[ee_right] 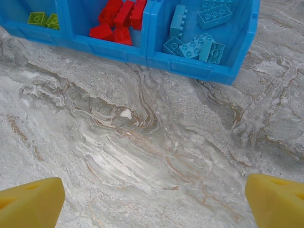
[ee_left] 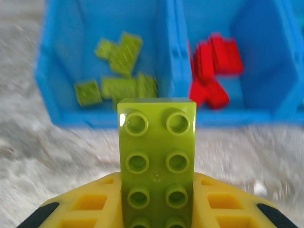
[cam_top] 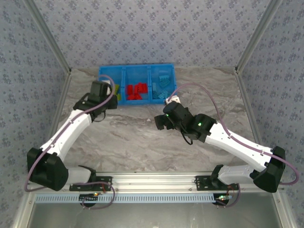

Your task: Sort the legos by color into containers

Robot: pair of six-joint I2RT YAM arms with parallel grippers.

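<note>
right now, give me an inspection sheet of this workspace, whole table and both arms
surface: grey marbled table, bare in front of the bin
job's things: blue bin tray at the far side; green legos in its left compartment, red legos in the middle, light blue legos in the right; one lime green brick outside the tray
clutter: nothing seen
grippers: left gripper shut on the lime green brick, just short of the left compartment; right gripper open over bare table
cables: purple cable looped along each arm
surroundings: patterned walls, metal frame posts
</note>
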